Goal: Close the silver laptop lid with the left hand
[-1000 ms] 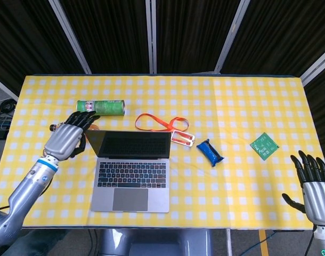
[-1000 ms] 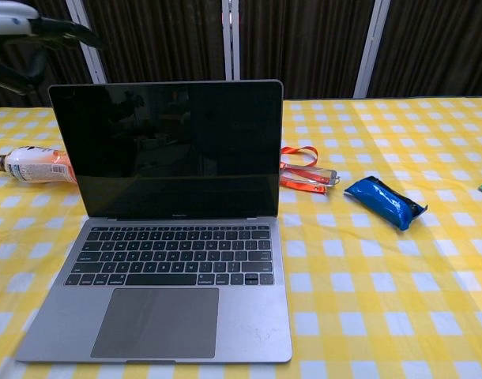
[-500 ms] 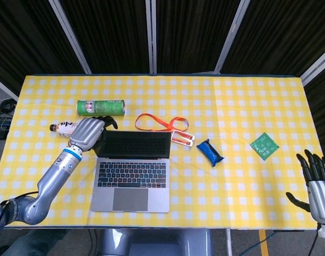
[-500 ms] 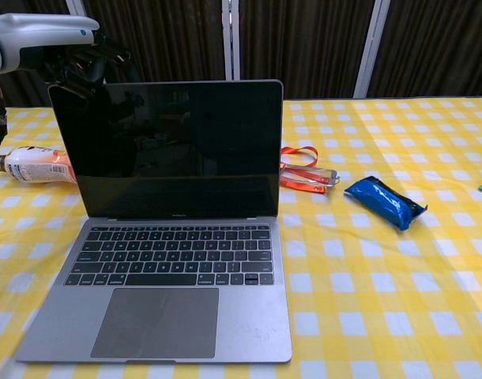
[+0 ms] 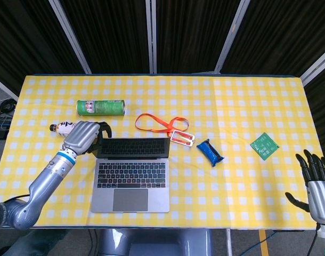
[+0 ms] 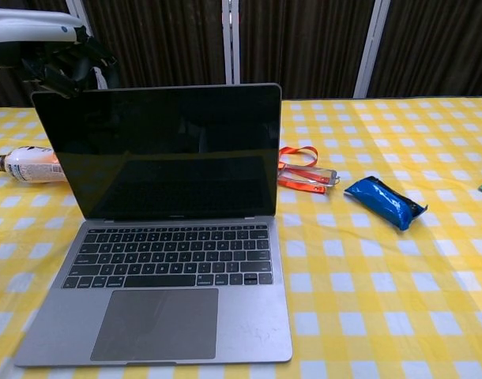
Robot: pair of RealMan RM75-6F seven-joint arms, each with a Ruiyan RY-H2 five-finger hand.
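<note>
The silver laptop (image 5: 131, 174) (image 6: 163, 260) sits open at the table's front, left of centre, with its dark screen (image 6: 158, 150) tilted a little toward the keyboard. My left hand (image 5: 82, 135) (image 6: 63, 63) is behind the lid's top left corner, its dark fingers curled over that edge and touching it. My right hand (image 5: 317, 184) hangs at the table's front right corner, fingers spread, holding nothing; the chest view does not show it.
A white bottle (image 5: 63, 127) (image 6: 32, 164) lies just left of the laptop, beside my left hand. A green can (image 5: 100, 108) lies behind it. An orange lanyard (image 5: 165, 126), a blue packet (image 5: 210, 152) and a green card (image 5: 265, 145) lie to the right.
My left hand has pressed on the lid's top left corner, and the screen has begun tipping forward toward the keyboard. The right hand has stayed still at the table's corner.
</note>
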